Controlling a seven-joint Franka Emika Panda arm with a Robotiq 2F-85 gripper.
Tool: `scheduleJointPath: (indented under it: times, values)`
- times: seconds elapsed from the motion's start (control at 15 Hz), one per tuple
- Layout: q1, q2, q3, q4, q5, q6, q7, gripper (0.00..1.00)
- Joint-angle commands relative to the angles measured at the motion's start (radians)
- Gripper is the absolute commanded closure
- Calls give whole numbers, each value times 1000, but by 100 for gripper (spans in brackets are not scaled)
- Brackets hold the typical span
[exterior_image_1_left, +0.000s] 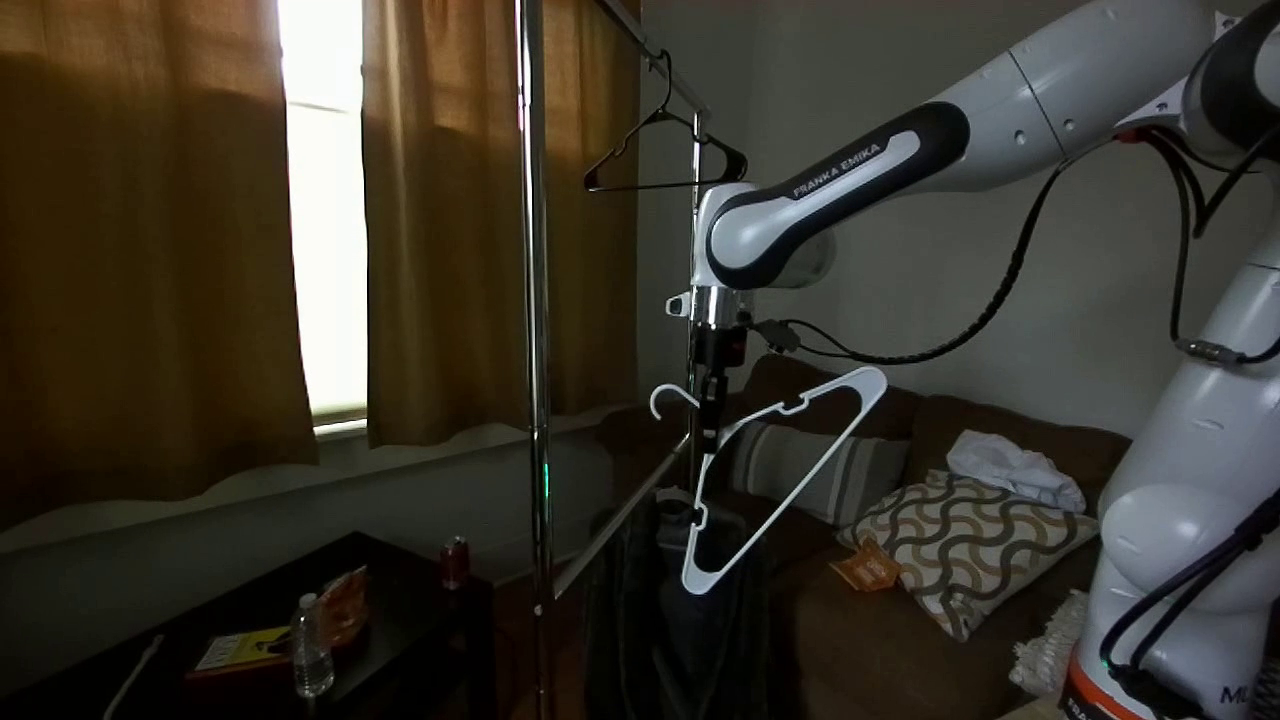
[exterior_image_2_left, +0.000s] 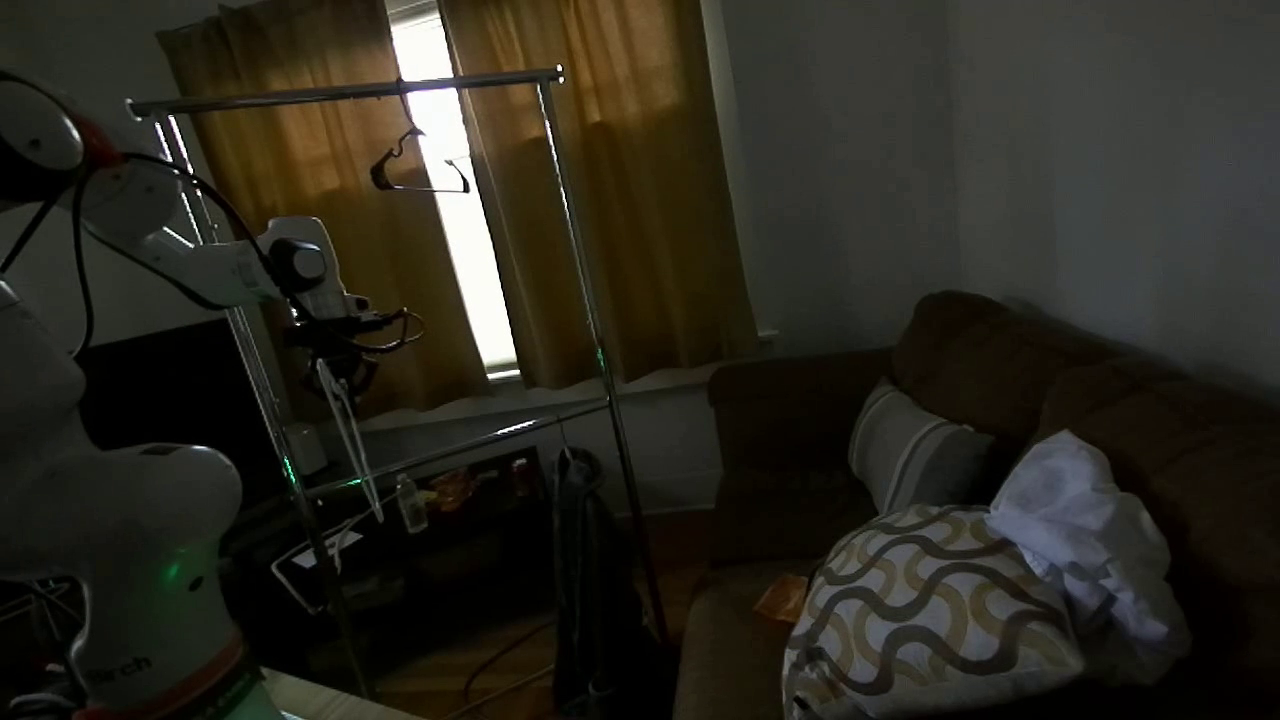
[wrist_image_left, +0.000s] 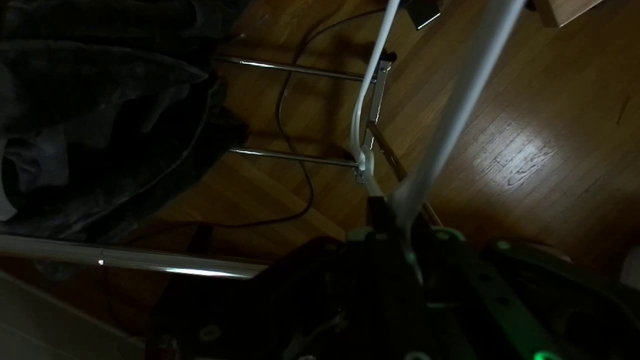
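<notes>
I observe the fingers (exterior_image_1_left: 711, 425) clamped on a white hanger (exterior_image_1_left: 791, 494), apparently by its neck, near the clothes rack (exterior_image_1_left: 537, 330).

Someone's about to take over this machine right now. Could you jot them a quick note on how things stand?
Gripper: shut on the white hanger.
Where things are: the white hanger is tilted in mid-air; a black hanger hangs from the metal top rail, and a dark garment hangs lower down.
Done: the white hanger is gripped.
Left: it is neither hooked on the top rail nor let go.
</notes>
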Motion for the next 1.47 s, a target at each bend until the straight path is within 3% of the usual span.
scheduleJointPath:
  times: [0.0, 0.07, 0.13, 0.47, 1.0, 1.4]
  values:
    - [-6, 0, 5, 2, 1, -2, -1, 92]
    - [-6, 0, 5, 2, 1, -2, -1, 92]
    - [-7, 23, 10, 8, -6, 2, 10, 98]
    - [-10, 145, 28, 27, -20, 68, 17, 98]
    - [-36, 343, 55, 55, -90, 301, 51, 98]
    - [-55, 434, 68, 86, -147, 399, 26, 98]
